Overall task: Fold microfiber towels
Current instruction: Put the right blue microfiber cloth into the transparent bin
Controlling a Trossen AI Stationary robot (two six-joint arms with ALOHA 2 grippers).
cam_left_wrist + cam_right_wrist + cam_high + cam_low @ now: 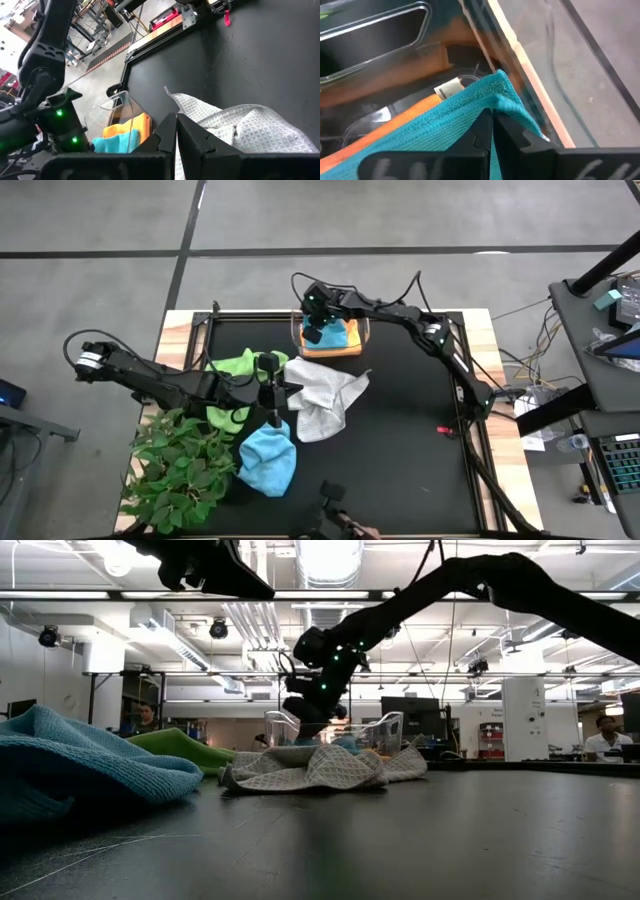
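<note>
— Where was the right gripper (492, 117)?
— Over the bin (300, 332), fingers shut, against the teal towel (465, 117) inside.
— And the left gripper (176, 131)?
— Closed, empty, above the grey-white towel (322, 395) beside that bin.

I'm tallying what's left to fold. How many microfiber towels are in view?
5. Teal towel atop the yellow-orange towel in the clear bin; lime green towel, grey-white towel and light blue towel lie loose on the mat. Others may be hidden underneath.

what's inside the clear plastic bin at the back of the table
A folded teal towel lies on a yellow-orange towel in the clear bin. The shut right gripper hangs over them, hiding anything underneath.
</note>
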